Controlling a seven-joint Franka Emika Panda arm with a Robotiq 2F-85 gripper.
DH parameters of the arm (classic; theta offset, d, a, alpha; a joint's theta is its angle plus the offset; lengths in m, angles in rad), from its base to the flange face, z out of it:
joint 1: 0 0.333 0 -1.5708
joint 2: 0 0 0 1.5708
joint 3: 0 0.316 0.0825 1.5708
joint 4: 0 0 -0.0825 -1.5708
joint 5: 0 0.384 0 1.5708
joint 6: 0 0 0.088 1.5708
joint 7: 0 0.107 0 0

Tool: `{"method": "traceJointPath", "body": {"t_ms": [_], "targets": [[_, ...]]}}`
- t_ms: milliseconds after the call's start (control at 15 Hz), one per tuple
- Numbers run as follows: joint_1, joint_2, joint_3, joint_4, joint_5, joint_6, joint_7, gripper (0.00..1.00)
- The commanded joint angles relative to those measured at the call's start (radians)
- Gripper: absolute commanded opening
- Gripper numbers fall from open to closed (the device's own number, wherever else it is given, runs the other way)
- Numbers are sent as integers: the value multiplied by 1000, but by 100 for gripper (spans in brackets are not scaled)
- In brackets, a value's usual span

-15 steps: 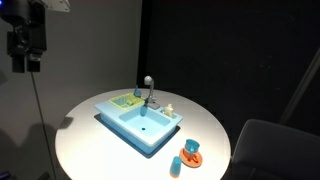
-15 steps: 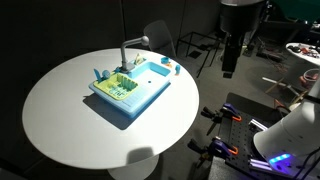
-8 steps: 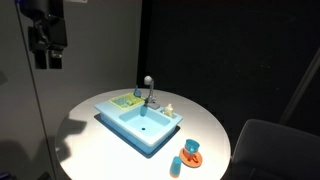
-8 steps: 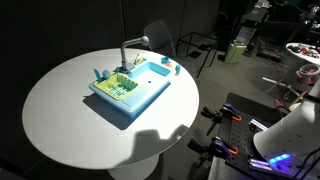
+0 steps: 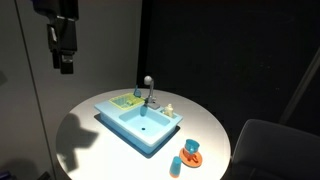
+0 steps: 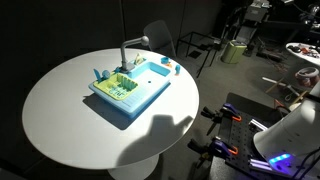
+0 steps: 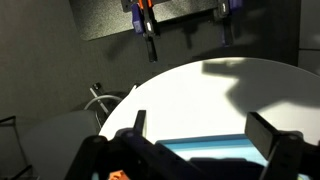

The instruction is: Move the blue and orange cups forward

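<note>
Two blue cups stand on the round white table, just off the near right corner of the blue toy sink. In an exterior view they show as small shapes by the sink's far end. My gripper hangs high above the table's left side, far from the cups. In the wrist view its two dark fingers are spread apart and empty, with the sink's blue edge below them.
The sink has a grey faucet and a green dish rack. A small white object sits at its corner. A chair stands at the right. Clamps and cables lie beside the table.
My gripper has moved to the right, in over the table's edge, staying high. Its shadow on the table has shifted with it. The cups and sink have not moved.
</note>
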Motion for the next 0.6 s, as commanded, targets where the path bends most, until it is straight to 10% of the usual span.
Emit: {"method": "traceJointPath", "body": {"t_ms": [0,533], "targets": [[-43,-31,-18,-49,62,60,66,100],[-129,-17,-47,-66,24,150,34,100]]}}
